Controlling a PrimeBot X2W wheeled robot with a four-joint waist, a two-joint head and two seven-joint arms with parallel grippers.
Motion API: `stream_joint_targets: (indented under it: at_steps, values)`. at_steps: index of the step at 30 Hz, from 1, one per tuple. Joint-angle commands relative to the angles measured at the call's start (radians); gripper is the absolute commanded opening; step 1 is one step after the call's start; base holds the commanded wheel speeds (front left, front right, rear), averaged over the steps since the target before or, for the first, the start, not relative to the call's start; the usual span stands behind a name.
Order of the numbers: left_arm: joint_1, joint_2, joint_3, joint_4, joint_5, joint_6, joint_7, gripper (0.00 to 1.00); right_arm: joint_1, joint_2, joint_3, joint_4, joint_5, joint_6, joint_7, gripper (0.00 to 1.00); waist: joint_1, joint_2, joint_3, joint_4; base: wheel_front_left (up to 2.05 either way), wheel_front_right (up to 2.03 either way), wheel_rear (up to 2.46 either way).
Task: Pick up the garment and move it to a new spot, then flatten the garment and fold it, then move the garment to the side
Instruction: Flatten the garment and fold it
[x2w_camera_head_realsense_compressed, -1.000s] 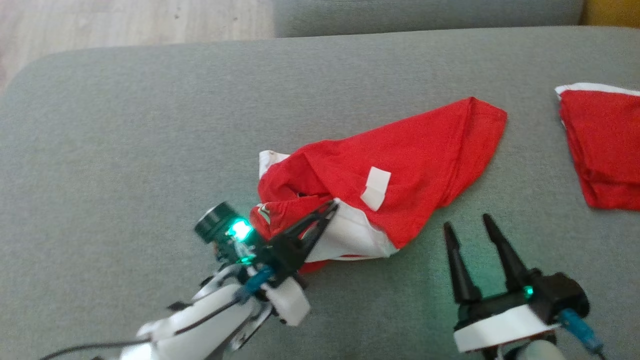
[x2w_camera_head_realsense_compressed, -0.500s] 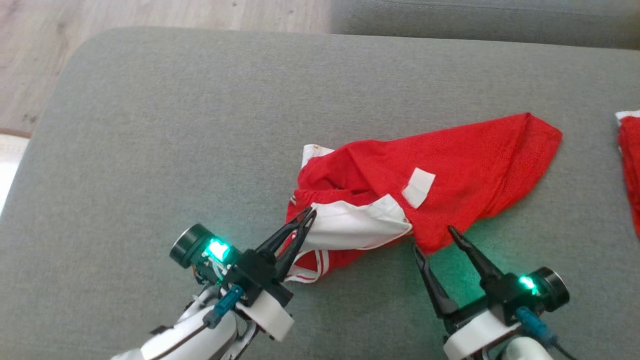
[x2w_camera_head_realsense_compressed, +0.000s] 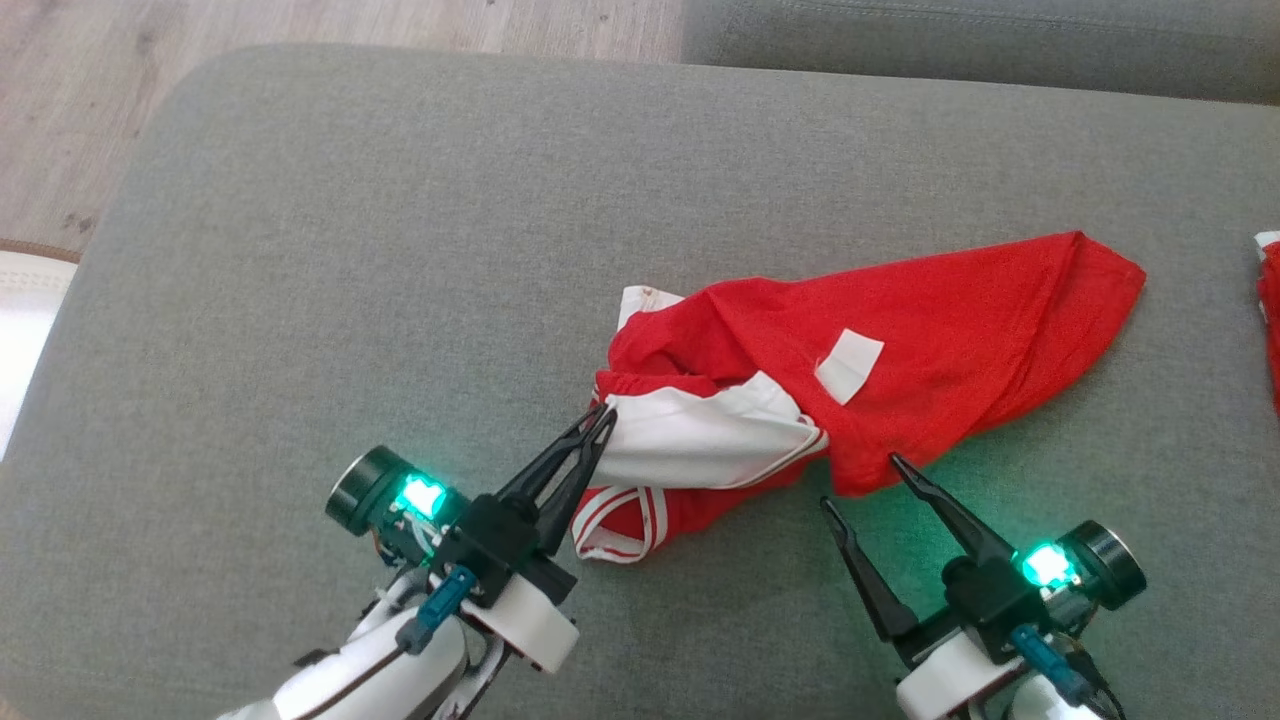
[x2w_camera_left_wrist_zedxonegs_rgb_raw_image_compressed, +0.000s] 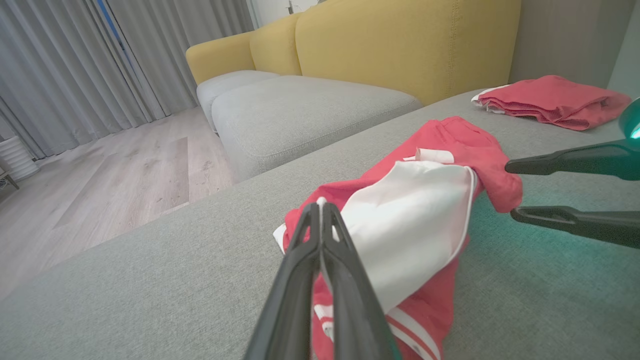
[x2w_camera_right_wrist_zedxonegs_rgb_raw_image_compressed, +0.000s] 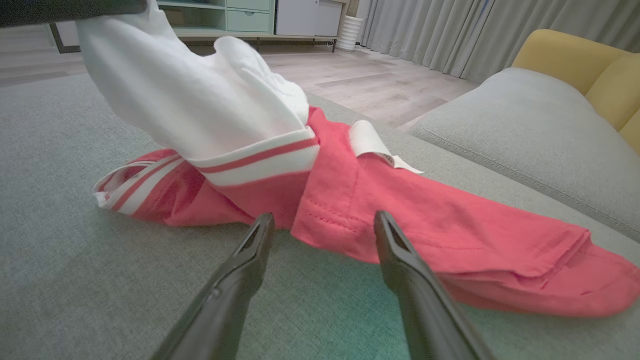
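A red garment (x2w_camera_head_realsense_compressed: 960, 330) with white panels and striped trim lies crumpled on the grey cushion (x2w_camera_head_realsense_compressed: 350, 250). My left gripper (x2w_camera_head_realsense_compressed: 603, 413) is shut on its white part and holds that part up off the cushion, as the left wrist view shows at the gripper (x2w_camera_left_wrist_zedxonegs_rgb_raw_image_compressed: 320, 204) with the garment (x2w_camera_left_wrist_zedxonegs_rgb_raw_image_compressed: 415, 200) behind it. My right gripper (x2w_camera_head_realsense_compressed: 859, 480) stands open, its fingertips on either side of the garment's lower red hem. The right wrist view has the gripper (x2w_camera_right_wrist_zedxonegs_rgb_raw_image_compressed: 324, 216) just short of that garment (x2w_camera_right_wrist_zedxonegs_rgb_raw_image_compressed: 425, 210) hem. The right gripper (x2w_camera_left_wrist_zedxonegs_rgb_raw_image_compressed: 510, 191) also enters the left wrist view.
A second red garment (x2w_camera_left_wrist_zedxonegs_rgb_raw_image_compressed: 550, 100) lies folded at the cushion's far right, cut by the head view's edge (x2w_camera_head_realsense_compressed: 1270, 320). Another grey cushion (x2w_camera_head_realsense_compressed: 980, 40) and a yellow sofa back (x2w_camera_left_wrist_zedxonegs_rgb_raw_image_compressed: 400, 45) stand beyond. Wooden floor (x2w_camera_head_realsense_compressed: 300, 25) lies past the cushion's left edge.
The head camera has swung left. My left gripper has drawn the white part out to the left, away from the red bulk. My right gripper has closed in on the red hem.
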Motion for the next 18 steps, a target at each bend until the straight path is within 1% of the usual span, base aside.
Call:
stream_joint_targets:
  at_steps: [1, 4, 5, 6, 7, 12, 18]
  values:
    - [-0.023, 0.019, 0.036, -0.02, -0.009, 0.002, -0.009, 0.0, -0.028, 0.003, 0.012, -0.029, -0.01, -0.001, -0.011, 1.0, 0.0, 0.0, -0.001, 0.0, 0.0, 0.0, 0.0]
    - [-0.025, 0.016, 0.032, -0.019, -0.009, 0.001, -0.009, 0.0, -0.029, 0.007, 0.008, -0.026, -0.026, -0.001, -0.011, 1.0, 0.0, 0.0, -0.001, 0.003, 0.0, 0.0, 0.0]
    - [-0.025, 0.016, 0.03, -0.018, -0.009, 0.0, -0.009, 0.0, -0.03, 0.008, 0.008, -0.023, -0.029, -0.001, -0.011, 0.98, 0.0, 0.0, -0.001, 0.005, 0.0, 0.0, 0.0]
    - [-0.026, 0.015, 0.029, -0.018, -0.009, 0.0, -0.008, 0.0, -0.032, 0.008, 0.007, -0.019, -0.033, -0.001, -0.011, 0.71, 0.0, 0.0, 0.0, 0.006, 0.0, 0.0, 0.0]
    - [-0.027, 0.015, 0.028, -0.017, -0.009, 0.0, -0.008, 0.0, -0.033, 0.009, 0.005, -0.015, -0.035, -0.001, -0.011, 0.0, 0.0, 0.0, 0.0, 0.006, 0.0, 0.0, 0.0]
    - [-0.03, 0.013, 0.027, -0.012, -0.012, 0.0, -0.01, 0.0, -0.046, 0.01, -0.009, 0.019, -0.047, -0.001, -0.011, 0.0, 0.0, 0.0, 0.001, 0.009, 0.0, 0.0, 0.0]
    - [-0.028, 0.02, 0.034, -0.004, -0.018, 0.002, -0.015, 0.0, -0.049, 0.021, -0.058, -0.006, -0.067, -0.001, -0.011, 0.0, 0.0, 0.0, -0.007, 0.001, 0.0, 0.0, 0.0]
